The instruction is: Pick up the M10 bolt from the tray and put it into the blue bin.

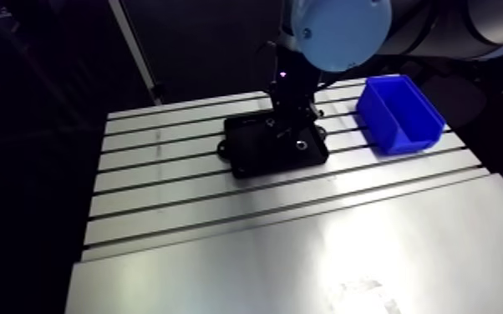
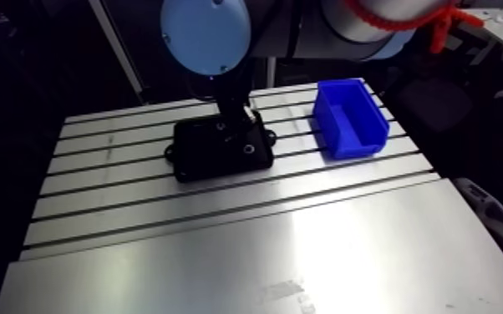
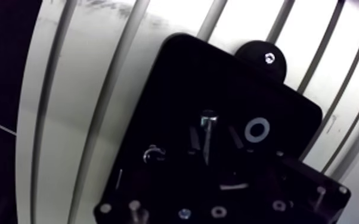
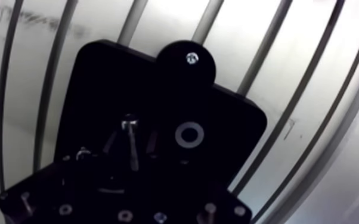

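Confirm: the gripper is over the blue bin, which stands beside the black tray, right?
No. The gripper is over the black tray, not the blue bin; the bin does stand beside the tray. The arm view shows it.

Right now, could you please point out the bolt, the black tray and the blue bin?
bolt [image 3: 207,138]: wrist view, shank.
black tray [image 1: 259,150]: arm view, bare floor.
blue bin [image 1: 409,139]: arm view, front wall.

Black tray [image 4: 98,83] on slotted table [image 4: 98,24], bolt [image 4: 132,146] between parted fingers of the gripper [image 4: 132,136], washer [image 4: 189,135] beside it
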